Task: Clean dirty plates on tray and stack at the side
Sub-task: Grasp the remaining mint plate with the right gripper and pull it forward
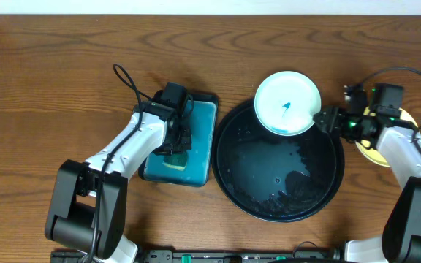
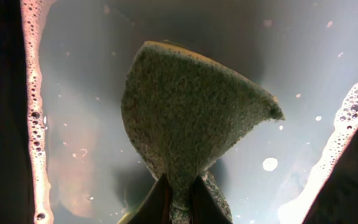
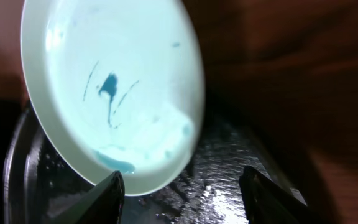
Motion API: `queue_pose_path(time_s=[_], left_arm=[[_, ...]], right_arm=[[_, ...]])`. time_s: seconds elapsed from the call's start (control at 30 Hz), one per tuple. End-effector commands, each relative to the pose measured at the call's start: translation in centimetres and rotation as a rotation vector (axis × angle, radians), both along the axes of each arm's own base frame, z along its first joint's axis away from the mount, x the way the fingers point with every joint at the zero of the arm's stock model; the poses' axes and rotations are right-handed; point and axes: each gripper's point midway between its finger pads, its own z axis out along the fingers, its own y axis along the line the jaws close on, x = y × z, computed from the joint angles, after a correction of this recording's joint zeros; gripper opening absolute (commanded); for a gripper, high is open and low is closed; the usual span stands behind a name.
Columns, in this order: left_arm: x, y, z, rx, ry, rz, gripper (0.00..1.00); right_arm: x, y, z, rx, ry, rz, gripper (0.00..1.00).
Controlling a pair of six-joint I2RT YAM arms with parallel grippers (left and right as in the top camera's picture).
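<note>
A pale mint-white plate [image 1: 287, 102] with a small teal mark lies at the far rim of the round black tray [image 1: 269, 197]. In the right wrist view this plate [image 3: 110, 87] looks tilted over the wet tray [image 3: 229, 168]. My right gripper [image 1: 321, 120] is open at the plate's right edge; its fingers [image 3: 185, 196] straddle bare tray, the left one just under the plate's rim. A pale yellow plate [image 1: 375, 152] lies right of the tray, partly under my right arm. My left gripper [image 1: 174, 150] is shut on a green sponge [image 2: 185, 124]. A third plate is not in view.
A teal rectangular tray [image 1: 199, 139] stands left of the black tray, with my left gripper [image 2: 180, 202] and the sponge in its soapy water [image 2: 79, 124]. Foam [image 2: 33, 112] lines its walls. Bare wooden table [image 1: 50, 80] lies around.
</note>
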Motion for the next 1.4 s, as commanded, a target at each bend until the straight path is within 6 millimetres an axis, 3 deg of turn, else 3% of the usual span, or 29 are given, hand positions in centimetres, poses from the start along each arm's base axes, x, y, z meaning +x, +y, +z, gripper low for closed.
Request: queue_pose_path(time_s=[0.0, 0.13, 0.37, 0.53, 0.6, 0.8, 0.93, 1.03, 1.17, 1.2, 1.23, 1.37], left_arm=[[-0.1, 0.3, -0.1, 0.011, 0.002, -0.01, 0.08], [-0.1, 0.3, -0.1, 0.011, 0.002, -0.01, 0.08], [-0.1, 0.3, -0.1, 0.011, 0.002, -0.01, 0.08], [-0.1, 0.3, -0.1, 0.011, 0.002, -0.01, 0.08], [-0.1, 0.3, -0.1, 0.011, 0.002, -0.01, 0.08], [-0.1, 0.3, -0.1, 0.011, 0.002, -0.01, 0.08], [-0.1, 0.3, -0.1, 0.011, 0.002, -0.01, 0.08], [-0.1, 0.3, -0.1, 0.011, 0.002, -0.01, 0.08], [0.0, 0.3, -0.1, 0.011, 0.002, -0.01, 0.08], [-0.1, 0.3, -0.1, 0.011, 0.002, -0.01, 0.08], [0.0, 0.3, -0.1, 0.011, 0.002, -0.01, 0.08], [-0.1, 0.3, -0.1, 0.011, 0.002, -0.01, 0.08]], right_arm=[[0.4, 0.1, -1.1, -0.127, 0.028, -0.014, 0.58], [0.6, 0.8, -2.7, -0.148, 0.072, -0.06, 0.57], [1.7, 2.5, -4.6, -0.114, 0.081, -0.083, 0.45], [1.7, 3.1, -4.4, -0.086, 0.077, -0.064, 0.19], [1.5, 3.7, -4.2, -0.06, 0.079, -0.039, 0.15], [-0.7, 5.9, -4.2, 0.043, 0.146, 0.058, 0.08], [-4.5, 6.3, -5.1, 0.055, 0.295, 0.107, 0.01], [-7.2, 6.0, -5.6, 0.038, 0.406, 0.125, 0.01], [-9.0, 5.4, -6.0, -0.003, 0.472, 0.144, 0.02], [-9.0, 5.2, -6.1, -0.015, 0.476, 0.141, 0.06], [-8.9, 4.9, -6.2, -0.034, 0.471, 0.137, 0.21], [-7.5, 4.9, -6.1, -0.032, 0.419, 0.12, 0.25]])
